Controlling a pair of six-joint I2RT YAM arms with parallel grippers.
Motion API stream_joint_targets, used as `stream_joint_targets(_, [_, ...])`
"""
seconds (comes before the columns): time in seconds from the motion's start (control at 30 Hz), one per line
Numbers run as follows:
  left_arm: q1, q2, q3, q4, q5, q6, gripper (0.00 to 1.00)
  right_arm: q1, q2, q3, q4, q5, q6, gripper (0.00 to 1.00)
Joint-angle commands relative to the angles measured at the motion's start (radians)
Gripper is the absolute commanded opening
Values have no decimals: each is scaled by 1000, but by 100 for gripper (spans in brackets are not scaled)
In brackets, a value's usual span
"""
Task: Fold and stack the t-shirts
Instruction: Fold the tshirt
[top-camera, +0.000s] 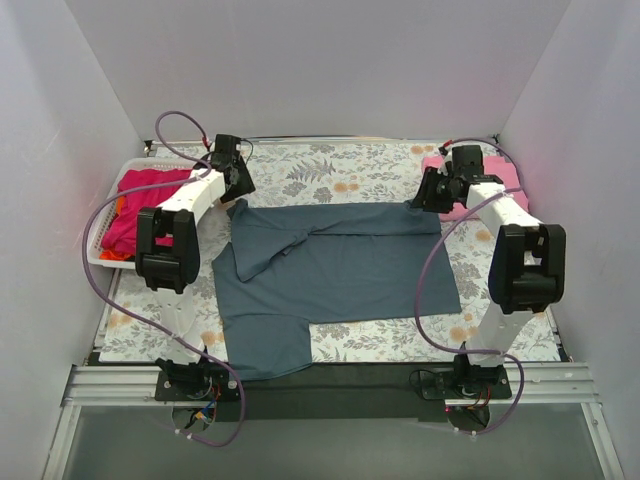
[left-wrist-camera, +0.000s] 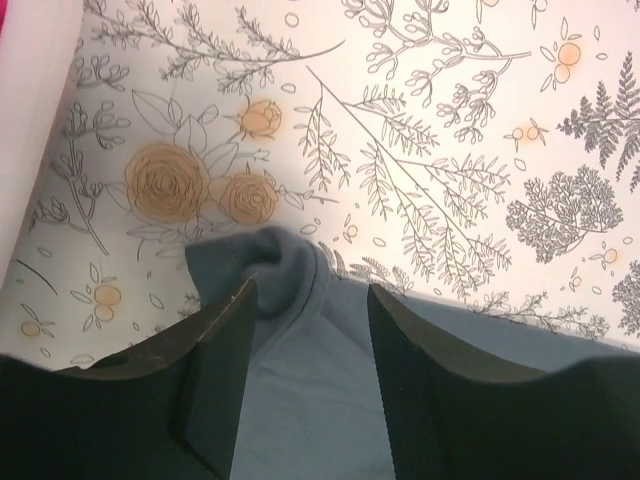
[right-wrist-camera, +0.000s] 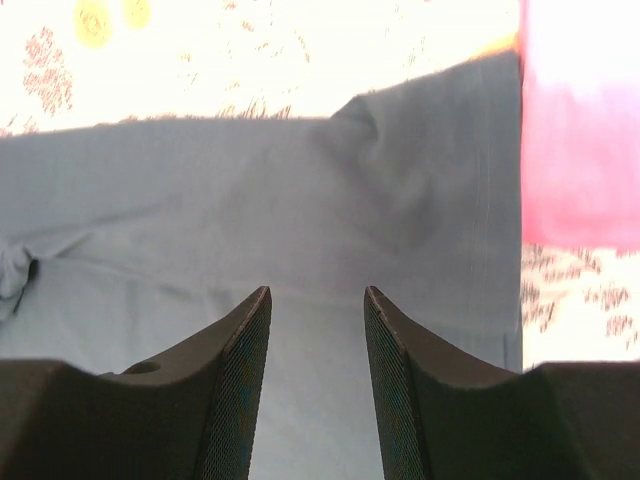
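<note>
The top camera gives me a soft, even light from above. The white walls spread it, and the arms throw only weak shadows on the surface. This picture is sharp, and the side walls lean outward toward the edges. In the left wrist view the flower print is crisp and well exposed, but the left fingers are almost black, without detail. The right wrist view is too bright. The print at the top is washed out, the pink t-shirt glows with soft edges, and the slate blue t-shirt looks pale and a little blurred.
</note>
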Motion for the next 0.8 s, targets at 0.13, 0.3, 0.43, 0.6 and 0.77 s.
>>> stream_joint_targets(0.13, [-30,36,82,21,-74,76,40,-8,129,117,111,-58,7,42])
stream_joint_targets(0.3, [-52,65,101,21,-107,106,36,-8,170,109,143,-92,16,42])
stream_joint_targets(0.43, [-60,94,113,16,-131,108,31,-8,196,95,154,-96,12,42])
stream_joint_targets(0.6, [-60,116,128,2,-200,102,31,-8,219,86,163,-105,5,42])
stream_joint_targets(0.77, [-60,120,137,-2,-239,108,32,-8,233,69,174,-110,2,42])
